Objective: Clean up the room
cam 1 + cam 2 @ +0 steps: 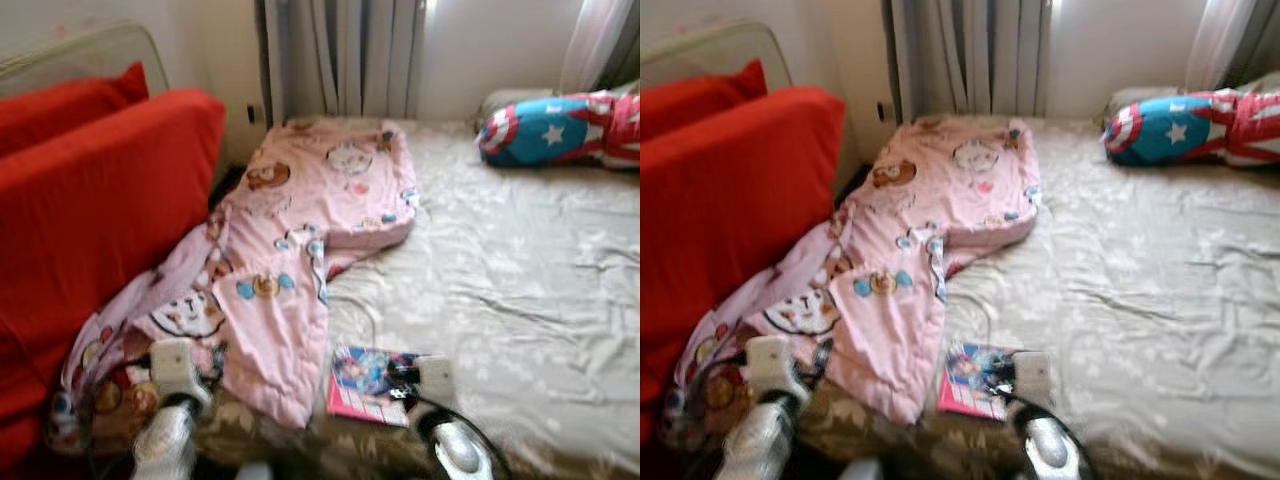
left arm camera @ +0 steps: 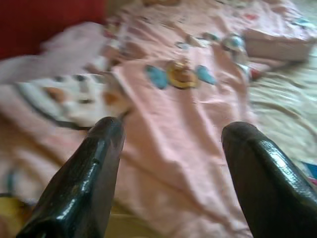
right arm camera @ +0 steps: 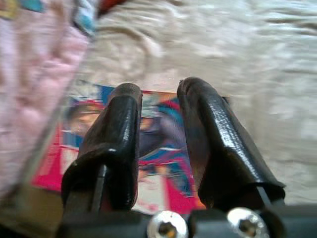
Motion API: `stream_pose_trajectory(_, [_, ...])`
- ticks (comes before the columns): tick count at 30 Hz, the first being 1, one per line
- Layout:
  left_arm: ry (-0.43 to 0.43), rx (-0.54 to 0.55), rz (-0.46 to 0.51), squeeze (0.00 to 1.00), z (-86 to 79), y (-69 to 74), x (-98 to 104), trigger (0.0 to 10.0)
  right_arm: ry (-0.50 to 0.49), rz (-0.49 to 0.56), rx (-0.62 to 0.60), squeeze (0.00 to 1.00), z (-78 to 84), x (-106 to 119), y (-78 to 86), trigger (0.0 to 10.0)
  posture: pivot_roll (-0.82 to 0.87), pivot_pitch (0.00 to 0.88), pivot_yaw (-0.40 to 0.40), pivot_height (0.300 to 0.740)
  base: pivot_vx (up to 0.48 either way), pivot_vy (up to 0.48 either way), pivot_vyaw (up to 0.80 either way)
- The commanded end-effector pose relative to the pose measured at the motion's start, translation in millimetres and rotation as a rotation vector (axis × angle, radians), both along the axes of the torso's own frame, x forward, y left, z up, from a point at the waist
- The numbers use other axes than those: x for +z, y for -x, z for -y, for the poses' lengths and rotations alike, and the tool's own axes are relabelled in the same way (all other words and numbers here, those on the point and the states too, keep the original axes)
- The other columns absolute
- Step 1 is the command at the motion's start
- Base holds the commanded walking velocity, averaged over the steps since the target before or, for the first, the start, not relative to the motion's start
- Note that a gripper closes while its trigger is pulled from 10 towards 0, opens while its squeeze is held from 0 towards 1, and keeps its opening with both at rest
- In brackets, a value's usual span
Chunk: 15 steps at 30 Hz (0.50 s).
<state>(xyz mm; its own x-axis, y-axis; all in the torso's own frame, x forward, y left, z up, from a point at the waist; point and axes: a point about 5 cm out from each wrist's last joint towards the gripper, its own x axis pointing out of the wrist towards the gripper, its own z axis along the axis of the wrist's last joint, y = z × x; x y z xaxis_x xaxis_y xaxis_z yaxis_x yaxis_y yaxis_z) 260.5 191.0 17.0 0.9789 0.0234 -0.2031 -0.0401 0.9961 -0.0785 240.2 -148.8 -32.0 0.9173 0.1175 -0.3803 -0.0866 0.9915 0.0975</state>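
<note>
A: Where is the book lying?

B: It is lying flat on the bed, near the foot edge, just beside the lower corner of the pink quilt. The right gripper is hanging over the book's cover, its two fingers standing close together with only a narrow gap, gripping nothing.

A: And the left gripper?

B: It is hovering over the quilt at the bed's left side, jaws spread wide, holding nothing.

A: How is the quilt sitting on the bed?

B: It is sprawling crumpled along the bed's left half, its lower end spilling off the edge toward the red sofa. A pillow printed with a star is lying at the bed's far right corner, well apart from the book.
</note>
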Motion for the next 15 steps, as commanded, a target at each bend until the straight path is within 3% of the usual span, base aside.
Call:
stream_pose_trajectory(1, [-0.019,0.032,-0.01,0.0,-12.5,2.8,-1.1,10.0,-0.031,0.032,0.027,0.0,-15.2,6.7,-8.3,10.0,0.04,0.0,-0.014,0.627,0.307,0.0,0.8])
stream_pose_trajectory(2, [-0.019,0.032,-0.01,0.0,-12.5,2.8,-1.1,10.0,-0.031,0.032,0.027,0.0,-15.2,6.7,-8.3,10.0,0.04,0.0,-0.014,0.627,0.307,0.0,0.8])
stream_pose_trajectory(15, [-0.014,-0.005,0.008,0.0,-7.8,-4.9,3.2,10.0,-0.038,0.019,-0.054,0.0,-4.6,6.4,-10.3,10.0,0.04,0.0,-0.006,0.627,0.0,0.0,0.0])
